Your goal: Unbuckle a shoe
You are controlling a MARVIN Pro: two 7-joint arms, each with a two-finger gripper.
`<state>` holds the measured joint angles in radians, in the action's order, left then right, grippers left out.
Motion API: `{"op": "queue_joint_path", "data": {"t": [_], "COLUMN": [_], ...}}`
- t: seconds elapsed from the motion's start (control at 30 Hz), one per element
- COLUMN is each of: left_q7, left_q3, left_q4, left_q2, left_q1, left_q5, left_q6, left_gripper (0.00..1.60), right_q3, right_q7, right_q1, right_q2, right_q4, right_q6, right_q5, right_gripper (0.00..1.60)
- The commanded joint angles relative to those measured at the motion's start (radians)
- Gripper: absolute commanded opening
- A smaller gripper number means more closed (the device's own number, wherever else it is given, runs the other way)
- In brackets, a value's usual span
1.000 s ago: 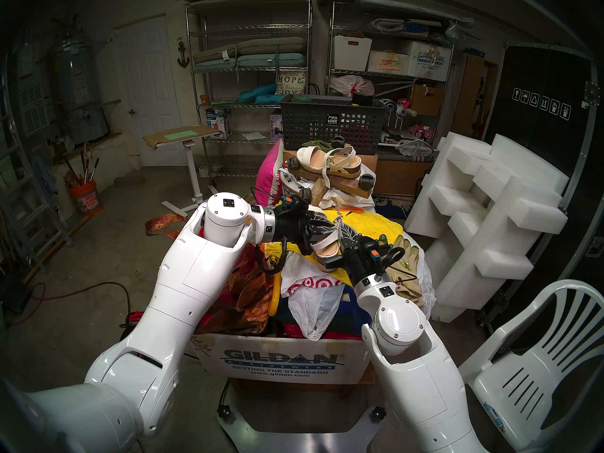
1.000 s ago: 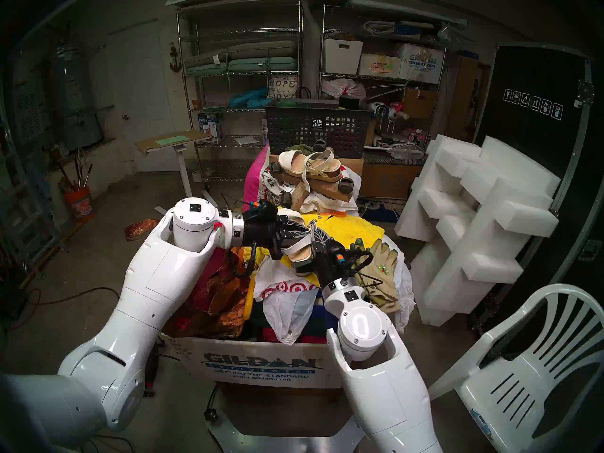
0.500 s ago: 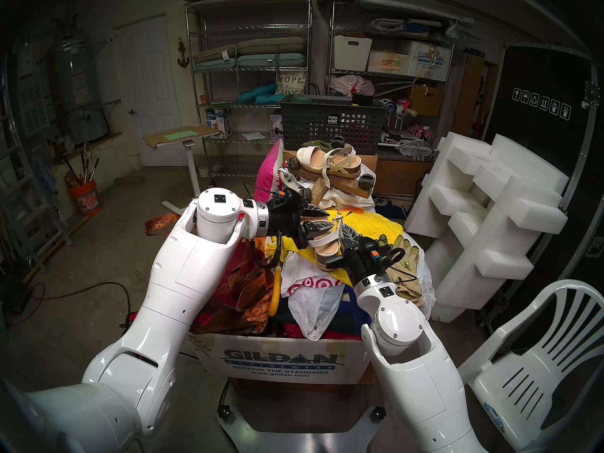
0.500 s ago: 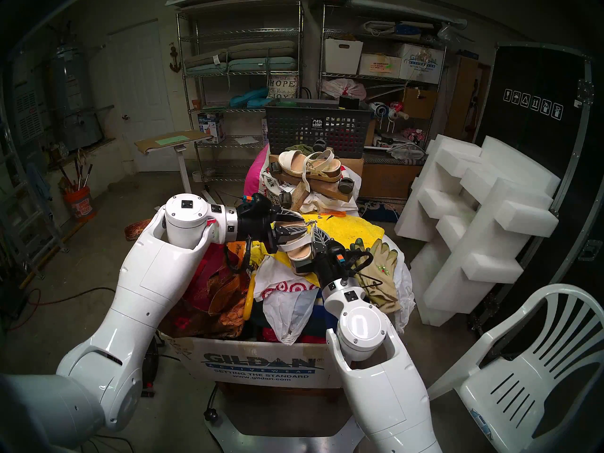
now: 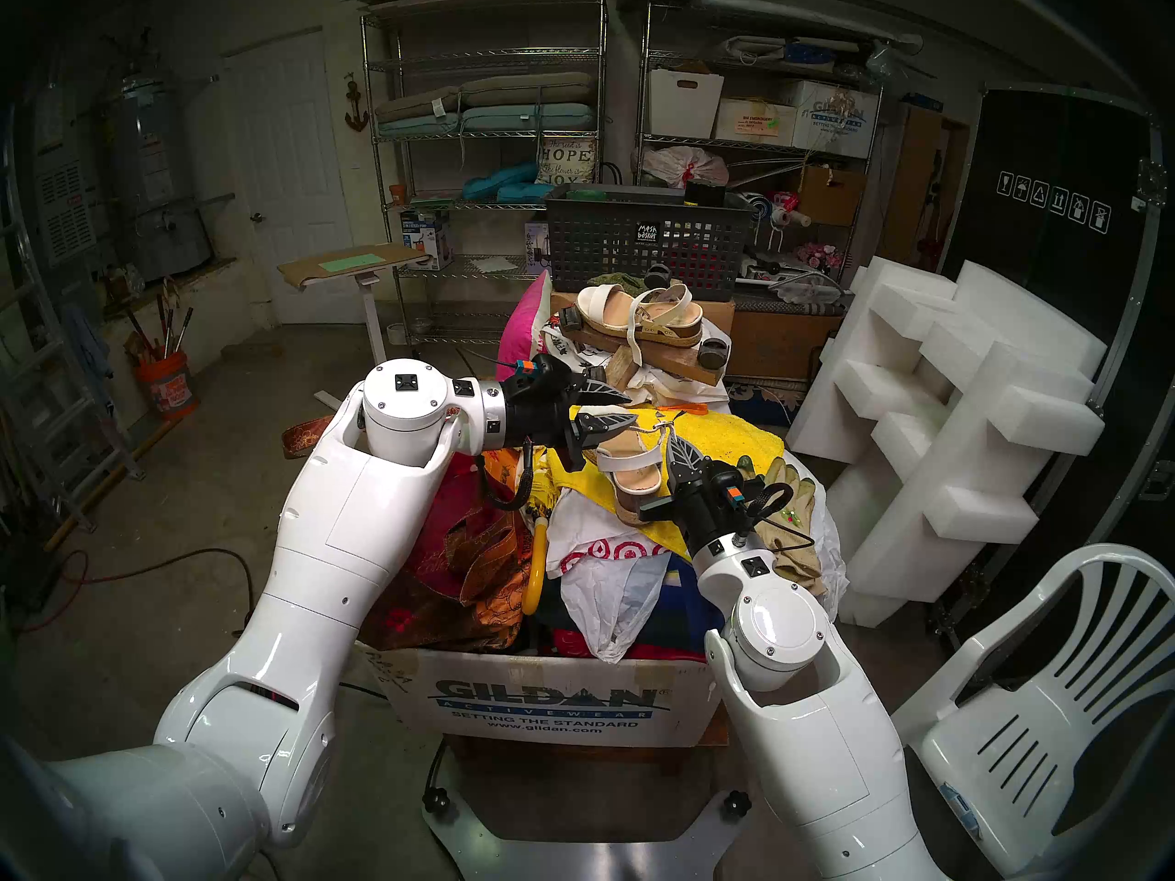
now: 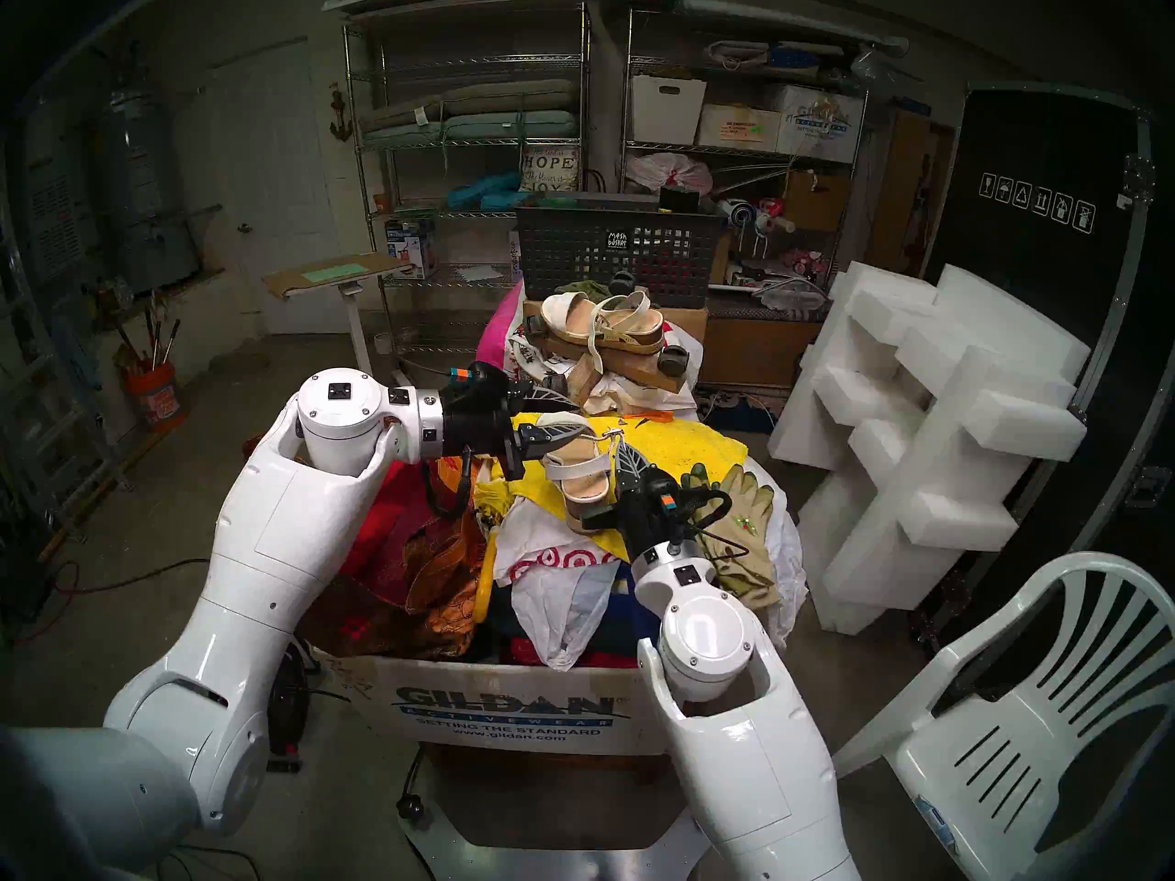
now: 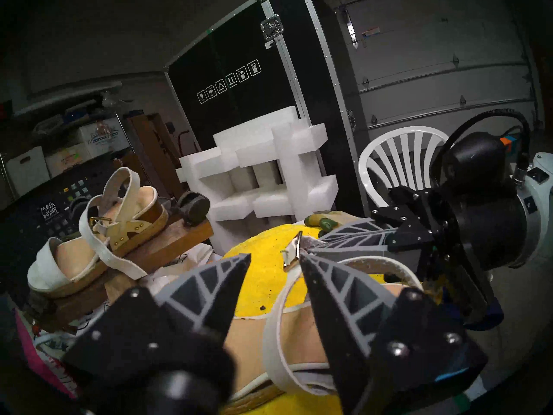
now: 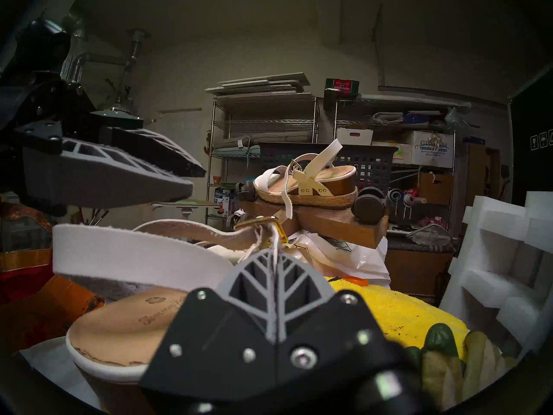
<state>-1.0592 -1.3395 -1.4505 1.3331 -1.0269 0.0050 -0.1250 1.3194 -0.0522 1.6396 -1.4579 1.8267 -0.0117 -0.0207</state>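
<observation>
The shoe [image 5: 629, 476], a white-strapped wedge sandal with a tan insole, lies on a yellow towel [image 5: 731, 435] atop the clutter pile. My right gripper [image 5: 678, 441] is shut on the thin ankle strap right at the gold buckle [image 8: 263, 221]; the right wrist view shows the pinched fingers [image 8: 273, 273] just below it. My left gripper [image 5: 631, 408] hangs open a little left of and above the buckle, with the strap, insole and towel seen between its fingers [image 7: 239, 264]. The ankle strap [image 7: 278, 312] curves under its right finger. The shoe's heel is in plain view just left of my right gripper.
A second, matching wedge sandal [image 5: 642, 317] rests on a wooden dolly behind, before a grey mesh basket [image 5: 645, 241]. Work gloves [image 5: 788, 485] lie right of the shoe. The pile fills a Gildan box [image 5: 553, 702]. Foam blocks [image 5: 954, 403] and a white chair [image 5: 1049, 702] stand to the right.
My left gripper has opened and drawn back to the left and upward, away from the strap by the buckle. The right gripper keeps its pinch and has barely moved.
</observation>
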Motion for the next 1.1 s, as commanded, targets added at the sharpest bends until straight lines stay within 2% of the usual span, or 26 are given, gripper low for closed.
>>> {"op": "queue_joint_path", "data": {"t": [0.0, 0.33, 0.5, 1.07], "left_q7": [0.023, 0.003, -0.006, -0.009], "left_q3": [0.007, 0.039, 0.052, 0.037], "left_q4": [0.022, 0.068, 0.06, 0.041], "left_q2": [0.03, 0.028, 0.019, 0.002], "left_q1": [0.038, 0.067, 0.058, 0.033], "left_q5": [0.007, 0.02, 0.027, 0.035], "left_q6": [0.047, 0.068, 0.075, 0.075], "left_gripper": [0.78, 0.77, 0.77, 0.76], "right_q3": [-0.003, -0.001, 0.001, 0.001], "right_q7": [0.007, 0.016, 0.018, 0.018], "right_q1": [-0.012, -0.006, -0.006, -0.003], "right_q2": [-0.004, -0.002, -0.004, -0.006], "right_q4": [0.035, 0.047, 0.047, 0.046], "right_q6": [-0.005, -0.004, -0.003, -0.005], "right_q5": [0.006, 0.016, 0.017, 0.019], "right_gripper": [0.0, 0.0, 0.0, 0.0]}}
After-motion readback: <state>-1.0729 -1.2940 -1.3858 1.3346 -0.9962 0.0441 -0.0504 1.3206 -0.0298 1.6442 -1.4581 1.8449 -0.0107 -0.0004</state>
